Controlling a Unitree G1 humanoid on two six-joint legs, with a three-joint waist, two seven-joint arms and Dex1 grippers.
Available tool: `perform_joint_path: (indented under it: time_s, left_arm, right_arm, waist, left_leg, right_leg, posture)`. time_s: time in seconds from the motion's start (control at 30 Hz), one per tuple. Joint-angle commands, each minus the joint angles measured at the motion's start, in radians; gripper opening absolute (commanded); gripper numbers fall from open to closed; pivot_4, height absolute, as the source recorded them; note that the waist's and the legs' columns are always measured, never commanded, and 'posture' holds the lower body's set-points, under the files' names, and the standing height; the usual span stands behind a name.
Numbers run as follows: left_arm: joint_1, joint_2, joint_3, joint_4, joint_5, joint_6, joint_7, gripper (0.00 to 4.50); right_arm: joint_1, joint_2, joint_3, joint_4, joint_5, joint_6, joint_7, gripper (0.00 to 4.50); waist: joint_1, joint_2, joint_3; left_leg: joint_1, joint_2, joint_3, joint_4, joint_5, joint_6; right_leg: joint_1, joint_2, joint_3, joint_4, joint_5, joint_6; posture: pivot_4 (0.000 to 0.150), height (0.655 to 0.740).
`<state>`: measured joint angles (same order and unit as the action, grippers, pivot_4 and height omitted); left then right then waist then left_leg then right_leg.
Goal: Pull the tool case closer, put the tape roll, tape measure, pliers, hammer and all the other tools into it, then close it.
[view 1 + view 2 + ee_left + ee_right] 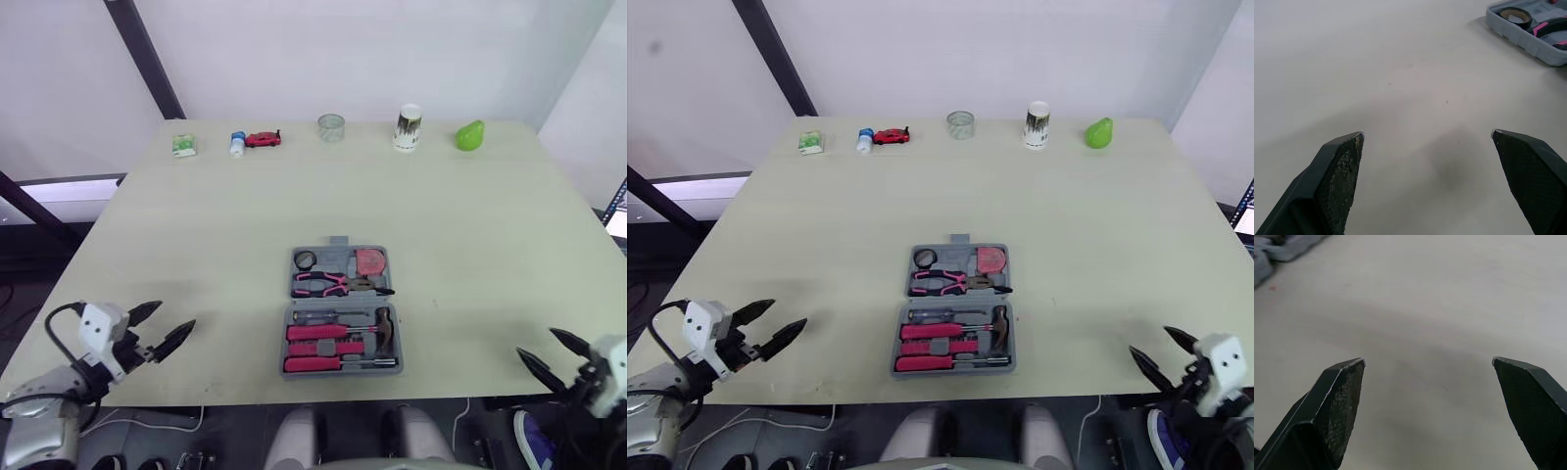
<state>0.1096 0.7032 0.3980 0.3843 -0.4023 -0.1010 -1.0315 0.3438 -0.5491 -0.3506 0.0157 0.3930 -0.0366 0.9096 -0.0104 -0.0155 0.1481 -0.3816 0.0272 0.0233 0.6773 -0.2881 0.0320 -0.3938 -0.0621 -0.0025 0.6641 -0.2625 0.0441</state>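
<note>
The grey tool case (341, 303) lies open and flat near the table's front middle. Its far half holds a black tape roll (306, 259), a red tape measure (370, 261) and pink-handled pliers (333, 284). The near half holds a hammer (384, 328) and pink-handled screwdrivers (328, 333). My left gripper (176, 314) hovers open over the front left of the table, well left of the case (1518, 39). My right gripper (536, 341) is open at the front right edge, with nothing between its fingers (1342, 391).
Along the table's far edge stand a green packet (183, 145), a small blue-and-white bottle (237, 143), a red toy car (263, 139), a clear jar (331, 127), a white cup (408, 128) and a green pear (470, 136). Bare tabletop surrounds the case.
</note>
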Motion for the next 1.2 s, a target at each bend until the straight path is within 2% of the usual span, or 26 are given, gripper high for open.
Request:
perform_joint_path:
  time_s: [0.03, 0.07, 0.23, 0.3, 0.33, 0.7, 1.2]
  left_arm:
    - [-0.040, 0.030, -0.070, -0.006, 0.060, -0.025, -0.036, 3.68]
    - [-0.055, 0.036, -0.103, 0.009, 0.098, -0.049, -0.042, 3.34]
    - [-0.201, 0.009, -0.216, 0.080, 0.142, -0.054, -0.084, 1.31]
    - [-0.238, -0.009, -0.241, 0.100, 0.132, -0.019, -0.108, 0.31]
    - [-0.259, -0.016, -0.263, 0.114, 0.138, -0.006, -0.123, 0.07]
    - [-0.407, -0.053, -0.382, 0.289, 0.227, -0.069, -0.183, 0.07]
    - [-0.461, -0.091, -0.450, 0.353, 0.289, -0.126, -0.228, 0.07]
  right_arm:
    - [-0.089, -0.005, 0.088, -0.065, 0.001, 0.051, 0.012, 3.56]
    - [-0.126, -0.001, 0.127, -0.050, -0.018, 0.052, 0.019, 3.27]
    - [-0.343, 0.026, 0.317, 0.045, -0.122, 0.082, 0.031, 1.08]
    - [-0.398, 0.028, 0.375, 0.084, -0.164, 0.070, 0.043, 0.05]
    - [-0.431, 0.032, 0.407, 0.107, -0.182, 0.067, 0.052, 0.00]
    - [-0.624, 0.066, 0.553, 0.260, -0.289, 0.065, 0.073, 0.00]
    - [-0.663, 0.084, 0.620, 0.318, -0.372, 0.030, 0.072, 0.00]
  waist:
    - [-0.001, 0.000, 0.000]
    - [-0.002, 0.000, 0.000]
    - [0.003, 0.000, 0.001]
    - [0.004, 0.000, 0.001]
    - [0.004, 0.000, 0.001]
    - [0.000, 0.000, 0.001]
    - [0.003, 0.001, 0.000]
  left_leg:
    - [0.000, 0.000, 0.000, 0.000, 0.000, 0.000]
    - [0.000, -0.001, 0.000, 0.000, 0.000, 0.000]
    - [-0.001, -0.002, -0.001, 0.000, 0.000, 0.000]
    - [-0.002, -0.003, -0.001, 0.000, 0.000, 0.000]
    - [-0.002, -0.003, -0.001, 0.000, 0.000, 0.000]
    - [-0.003, -0.004, -0.002, 0.000, 0.000, 0.000]
    - [-0.002, -0.004, -0.002, 0.000, 0.000, 0.000]
  right_leg:
    - [0.000, 0.000, 0.000, 0.000, 0.000, 0.000]
    - [0.000, 0.000, 0.000, 0.000, 0.000, 0.000]
    - [0.000, 0.004, -0.001, 0.000, 0.000, 0.000]
    - [-0.001, 0.004, -0.001, 0.000, 0.000, 0.000]
    - [-0.001, 0.005, -0.001, 0.000, 0.000, 0.000]
    - [-0.003, 0.007, -0.001, 0.000, 0.000, 0.001]
    - [-0.001, 0.006, -0.001, 0.001, 0.000, 0.001]
  posture:
    - [0.150, 0.7400]
    - [0.150, 0.7400]
    - [0.150, 0.7400]
    - [0.150, 0.7400]
    - [0.150, 0.7400]
    - [0.150, 0.7400]
    - [0.150, 0.7400]
